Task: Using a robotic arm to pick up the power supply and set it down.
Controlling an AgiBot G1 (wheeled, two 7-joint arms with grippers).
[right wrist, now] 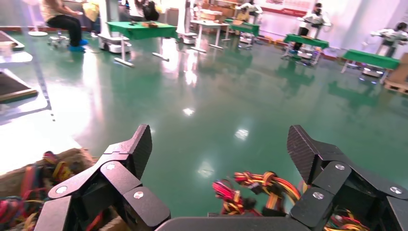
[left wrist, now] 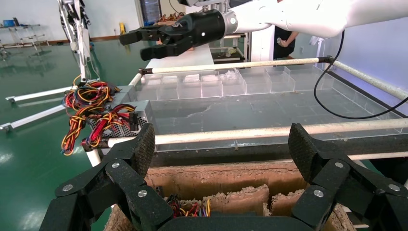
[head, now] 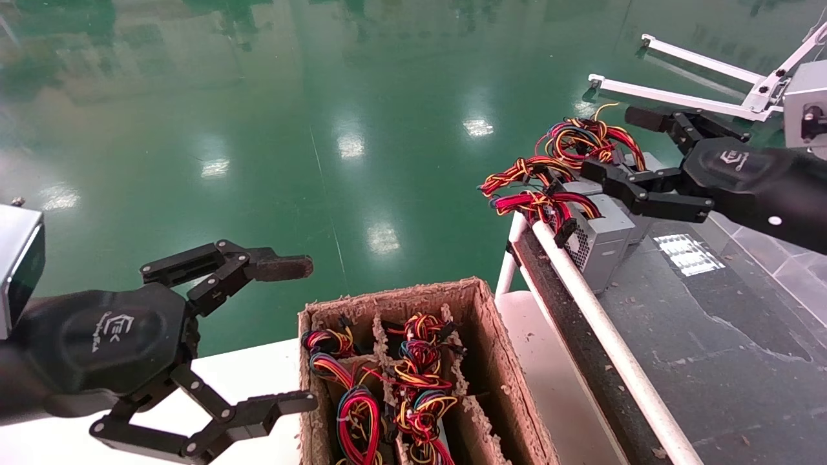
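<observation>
The power supply (head: 604, 236) is a small grey box with a perforated vent face. It stands at the far-left corner of the dark table (head: 711, 336), and its mostly red wires (head: 536, 201) hang over the white rail. The left wrist view shows the power supply (left wrist: 126, 124) too. My right gripper (head: 607, 143), the robotic arm with all-black fingers, hovers open just above and behind it, holding nothing. From the right wrist, that gripper (right wrist: 220, 144) spreads over blurred wire ends (right wrist: 260, 187). My left gripper (head: 305, 334) hangs open at the lower left, beside the cardboard box.
A divided cardboard box (head: 481, 323) holding more wired units sits on the white surface below the table. More grey boxes under a multicoloured wire tangle (head: 581, 139) stand behind the power supply. A white rail (head: 601, 323) edges the table. White stand legs (head: 672, 97) lie beyond.
</observation>
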